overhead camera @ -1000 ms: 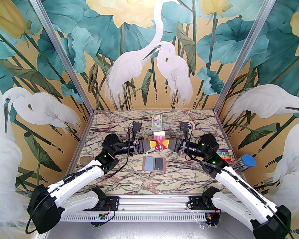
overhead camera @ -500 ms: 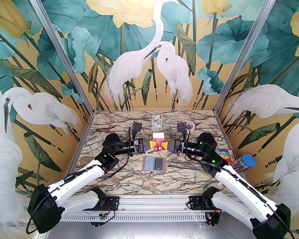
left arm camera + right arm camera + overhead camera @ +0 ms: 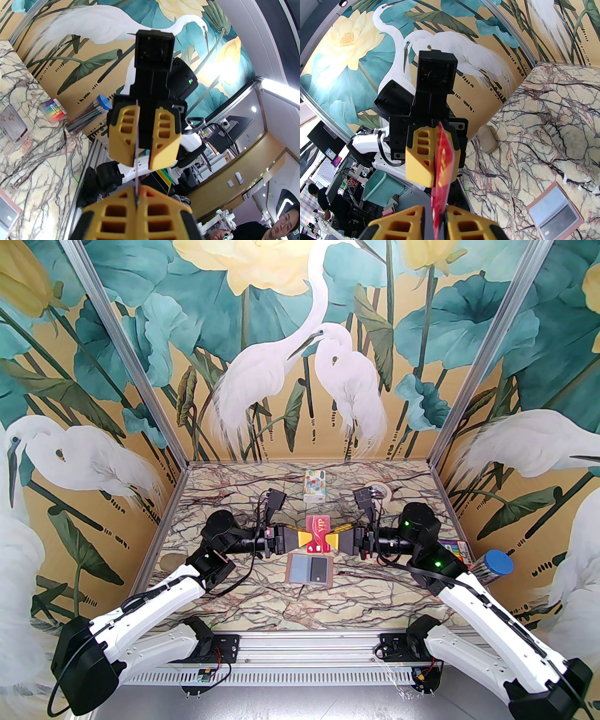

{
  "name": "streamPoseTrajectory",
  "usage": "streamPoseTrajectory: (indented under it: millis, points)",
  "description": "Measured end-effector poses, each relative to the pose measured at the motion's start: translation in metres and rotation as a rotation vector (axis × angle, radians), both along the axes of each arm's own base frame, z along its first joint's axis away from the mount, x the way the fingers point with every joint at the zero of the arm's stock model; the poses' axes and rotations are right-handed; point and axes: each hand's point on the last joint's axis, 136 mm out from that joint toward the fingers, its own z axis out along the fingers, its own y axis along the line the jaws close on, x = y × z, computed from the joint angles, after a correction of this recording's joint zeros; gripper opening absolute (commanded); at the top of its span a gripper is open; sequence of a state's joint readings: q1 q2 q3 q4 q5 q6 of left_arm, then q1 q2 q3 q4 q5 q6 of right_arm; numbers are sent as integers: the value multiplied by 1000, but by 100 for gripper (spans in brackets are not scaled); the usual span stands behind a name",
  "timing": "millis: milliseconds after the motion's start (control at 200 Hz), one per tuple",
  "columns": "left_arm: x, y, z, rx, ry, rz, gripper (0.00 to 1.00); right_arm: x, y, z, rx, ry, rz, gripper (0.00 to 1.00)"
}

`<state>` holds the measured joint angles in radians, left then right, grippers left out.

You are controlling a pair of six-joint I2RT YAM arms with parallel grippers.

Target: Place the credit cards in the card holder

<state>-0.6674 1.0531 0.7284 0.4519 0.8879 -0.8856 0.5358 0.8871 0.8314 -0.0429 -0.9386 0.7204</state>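
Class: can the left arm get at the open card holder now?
Probably yes: nothing lies between the left gripper, shut on the red card, and the card holder lying open close by.

The credit card is glossy plastic, the card holder matt leather-like, the table smooth veined marble.

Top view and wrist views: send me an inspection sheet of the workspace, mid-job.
Surface: marble-pattern table, no spills seen.
Job's things: red card held in the air between both grippers; card holder open flat on the table, a dark card in one pocket.
Clutter: tissue pack, tape roll, marker pack, blue-capped tube.
Grippers: left gripper shut on the red card; right gripper jaws apart around it.
Cables: black cable hanging off the left wrist, clear of the card.
Surroundings: egret mural walls; a person beyond the cell.
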Motion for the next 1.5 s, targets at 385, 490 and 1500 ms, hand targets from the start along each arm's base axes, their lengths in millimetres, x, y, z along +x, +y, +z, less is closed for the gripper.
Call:
streamPoseTrajectory:
  millis: [385,490,1500]
  points:
    - [-5,-1,-5,13,6,-36,0,-5,0,-3,-10,16,31,14]
    - [-6,-1,-5,14,6,-43,0,-6,1,-4,-13,19,34,11]
    - [66,67,-149,334,381,379,52,53,3,-126,-254,360,-219,0]
